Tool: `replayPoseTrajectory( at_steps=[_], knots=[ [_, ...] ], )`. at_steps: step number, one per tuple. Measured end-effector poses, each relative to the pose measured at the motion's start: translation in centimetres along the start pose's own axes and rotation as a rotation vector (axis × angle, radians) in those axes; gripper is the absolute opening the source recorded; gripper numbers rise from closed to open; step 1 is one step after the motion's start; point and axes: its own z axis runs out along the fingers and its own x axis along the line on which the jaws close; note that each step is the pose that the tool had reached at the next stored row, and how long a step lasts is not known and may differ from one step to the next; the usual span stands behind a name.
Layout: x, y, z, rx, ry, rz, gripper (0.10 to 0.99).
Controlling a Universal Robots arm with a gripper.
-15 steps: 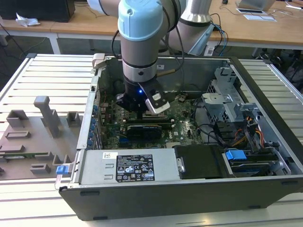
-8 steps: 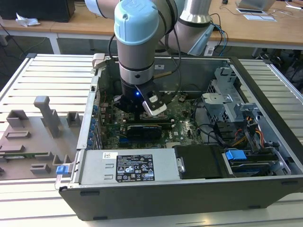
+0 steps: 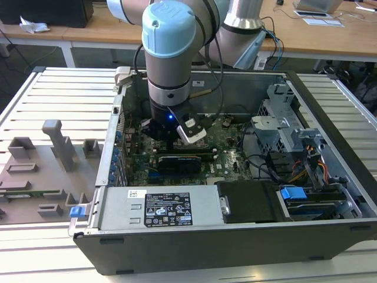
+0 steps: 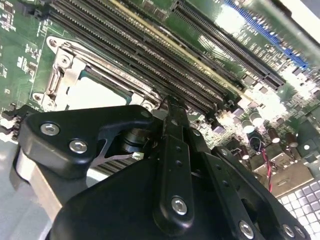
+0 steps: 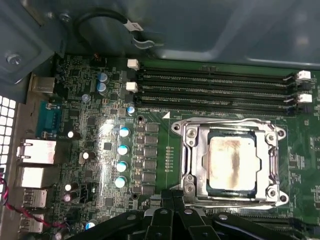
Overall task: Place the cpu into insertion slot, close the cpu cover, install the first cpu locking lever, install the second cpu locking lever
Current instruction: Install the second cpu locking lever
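- Looking into the open computer case [image 3: 235, 218] on the slatted tabletop [image 3: 65, 100], we see the arm reaching down over the green circuit board [image 3: 227, 162].
- The end effector [image 3: 171, 141] hangs low over the board, in the left part of the case in the exterior view; its black linkage [image 4: 170, 165] shows in both wrist views.
- It is closed, and we see nothing held in it.
- The cpu [image 5: 232, 162], dull silver with a brownish smear, lies in the insertion slot [image 5: 230, 192].
- The cpu cover [image 5: 192, 150] lies flat around the cpu, whose top shows through the cover's window.
- In the first wrist view, the long black memory slots [image 5: 215, 87] run beside the slot, on the side away from the linkage.
- A grey fixture [image 3: 59, 141] stands on the tabletop at the exterior view's left of the case.
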Motion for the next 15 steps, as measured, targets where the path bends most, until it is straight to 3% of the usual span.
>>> replayPoseTrajectory(
  at_steps=[8,15],
  knots=[
    [0.00,0.21,0.26,-0.002,0.0033,-0.022,0.106],
    [-0.15,0.38,-0.51,-0.005,0.0012,-0.026,0.106]
  ],
)
